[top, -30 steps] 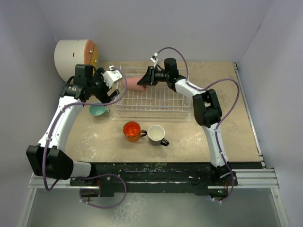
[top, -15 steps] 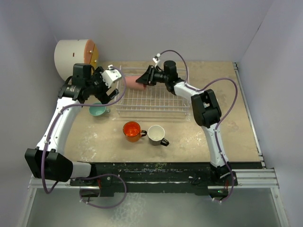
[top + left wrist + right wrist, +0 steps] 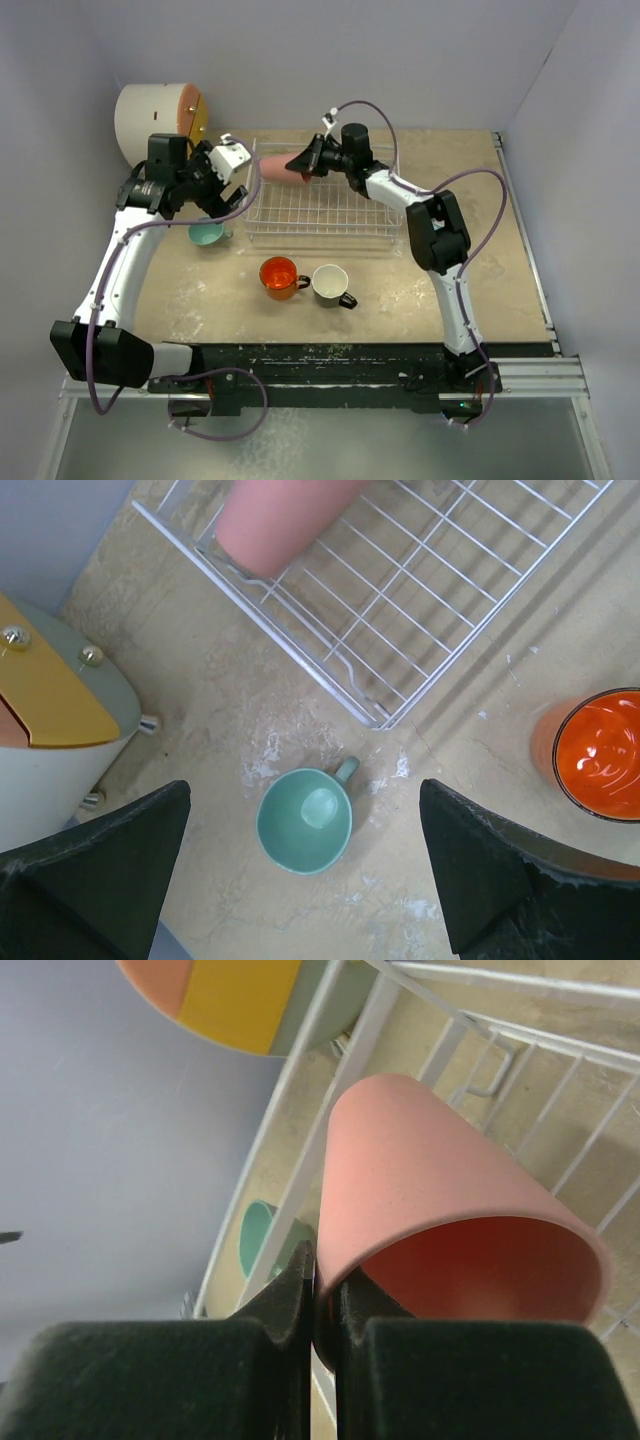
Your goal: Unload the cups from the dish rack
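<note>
The right wrist view shows the right fingers (image 3: 282,1305) pinched on the rim of the pink tumbler (image 3: 420,1180), which is tipped sideways at the far-left corner of the dish rack (image 3: 330,215). The left wrist view shows the left fingers (image 3: 110,870) spread wide and holding nothing, above the teal-green mug (image 3: 305,822) on the surface beside the rack.

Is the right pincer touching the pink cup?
Touching. The right wrist view shows the right pincer pinched shut on the rim of the pink cup, with no gap showing.
</note>
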`<state>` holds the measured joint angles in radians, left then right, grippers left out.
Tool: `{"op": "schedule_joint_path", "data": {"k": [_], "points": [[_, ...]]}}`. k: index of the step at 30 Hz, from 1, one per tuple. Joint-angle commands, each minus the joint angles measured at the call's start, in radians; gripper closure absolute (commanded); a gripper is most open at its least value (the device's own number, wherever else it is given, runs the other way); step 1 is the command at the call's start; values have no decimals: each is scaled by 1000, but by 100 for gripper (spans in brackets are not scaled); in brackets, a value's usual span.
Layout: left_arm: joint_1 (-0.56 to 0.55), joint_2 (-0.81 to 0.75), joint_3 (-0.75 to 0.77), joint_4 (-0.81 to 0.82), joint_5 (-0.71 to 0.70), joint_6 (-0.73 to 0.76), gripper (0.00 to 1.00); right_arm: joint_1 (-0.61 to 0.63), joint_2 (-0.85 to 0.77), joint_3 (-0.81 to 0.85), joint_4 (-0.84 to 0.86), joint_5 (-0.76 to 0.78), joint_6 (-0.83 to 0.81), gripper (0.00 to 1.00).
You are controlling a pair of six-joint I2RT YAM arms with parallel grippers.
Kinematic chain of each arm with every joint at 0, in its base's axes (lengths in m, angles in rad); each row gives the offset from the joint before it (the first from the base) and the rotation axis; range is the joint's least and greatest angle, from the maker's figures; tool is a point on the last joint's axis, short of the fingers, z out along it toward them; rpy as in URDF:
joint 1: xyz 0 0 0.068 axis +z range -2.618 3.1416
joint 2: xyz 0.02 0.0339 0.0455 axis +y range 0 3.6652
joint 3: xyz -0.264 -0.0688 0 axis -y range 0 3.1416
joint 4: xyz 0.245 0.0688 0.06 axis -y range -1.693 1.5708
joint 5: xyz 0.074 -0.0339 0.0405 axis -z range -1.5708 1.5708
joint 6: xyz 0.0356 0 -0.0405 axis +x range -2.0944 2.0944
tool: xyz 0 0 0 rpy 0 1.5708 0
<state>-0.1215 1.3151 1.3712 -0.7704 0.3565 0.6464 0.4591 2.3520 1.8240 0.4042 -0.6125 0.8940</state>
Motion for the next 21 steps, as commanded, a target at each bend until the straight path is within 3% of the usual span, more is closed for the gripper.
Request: {"op": "schedule_joint_path", "data": {"k": [1, 7, 10, 15, 21], "points": [[45, -1, 58, 5, 28, -43, 1, -7, -182, 53, -49, 5, -79, 100], [116, 39, 101, -30, 68, -52, 1, -60, -362, 8, -210, -94, -163, 100], [121, 27, 95, -45, 76, -46, 1, -87, -515, -80, -436, -102, -317, 100], [122, 13, 65, -43, 100, -58, 1, -99, -749, -164, -808, 44, -571, 100], [122, -14, 34, -36, 116, -86, 1, -97, -957, -204, -1078, 310, -653, 100]]}}
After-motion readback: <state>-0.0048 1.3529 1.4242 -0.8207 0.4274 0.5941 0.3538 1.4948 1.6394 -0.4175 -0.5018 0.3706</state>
